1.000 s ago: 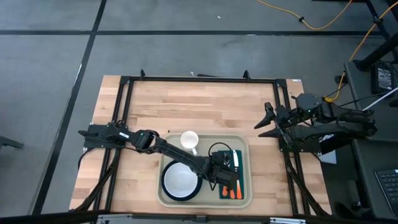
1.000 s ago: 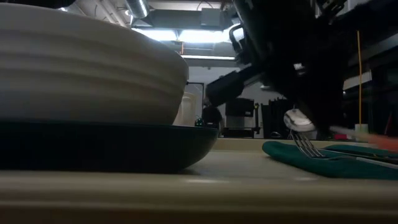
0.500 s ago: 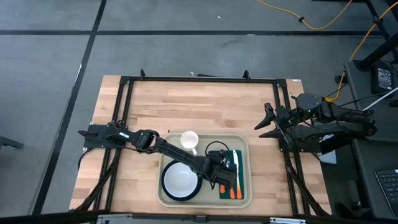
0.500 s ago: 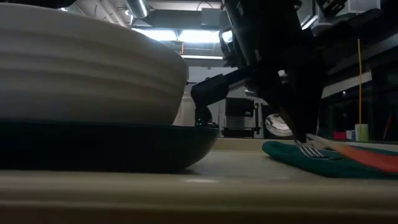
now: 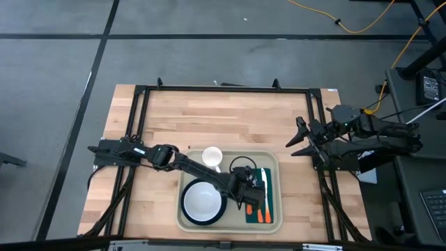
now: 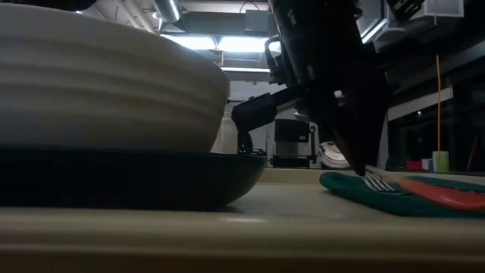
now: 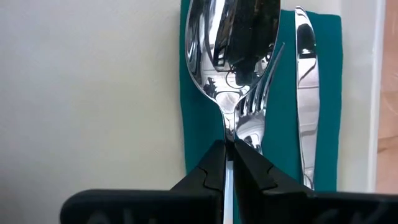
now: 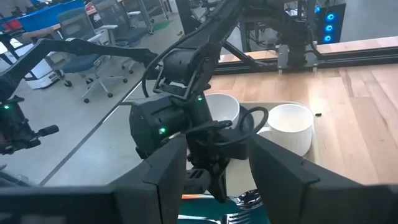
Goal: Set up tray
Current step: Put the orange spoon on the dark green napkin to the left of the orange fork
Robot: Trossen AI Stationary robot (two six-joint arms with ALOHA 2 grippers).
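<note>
Left gripper [image 7: 229, 163] clamped on shiny steel spoon [image 7: 229, 56] over teal cloth napkin [image 7: 286, 93] in cream plastic tray [image 5: 272, 162]; right gripper [image 5: 298, 138] apart, off w/ bench edge.

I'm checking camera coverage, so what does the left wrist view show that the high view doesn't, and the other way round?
Only the left wrist view shows the left gripper jaws pinched on the spoon neck, the fork beside it.

Only the high view shows the right gripper open over bare table, plus the bowl and cup.

Both show the green napkin lying in the tray.
</note>
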